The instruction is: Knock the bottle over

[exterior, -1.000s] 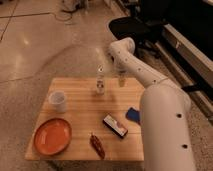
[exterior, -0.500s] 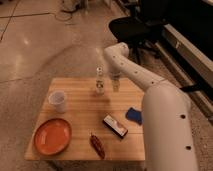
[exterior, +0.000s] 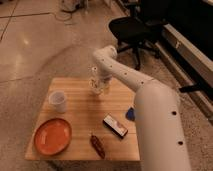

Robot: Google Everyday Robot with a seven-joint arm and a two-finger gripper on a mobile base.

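The gripper (exterior: 99, 88) sits at the far edge of the table (exterior: 80, 117), right at the bottle (exterior: 93, 80), and the two blur together so that the fingers cannot be made out. Whether the gripper touches the bottle cannot be told. The bottle's lower part merges with the gripper; only its upper part reads clearly. The arm (exterior: 150, 110) hides the table's right edge and most of a blue thing (exterior: 130, 114) there, and runs out of the bottom edge. The box's (exterior: 115, 124) markings are too small to read. The chair (exterior: 135, 27) is cut by the top edge.
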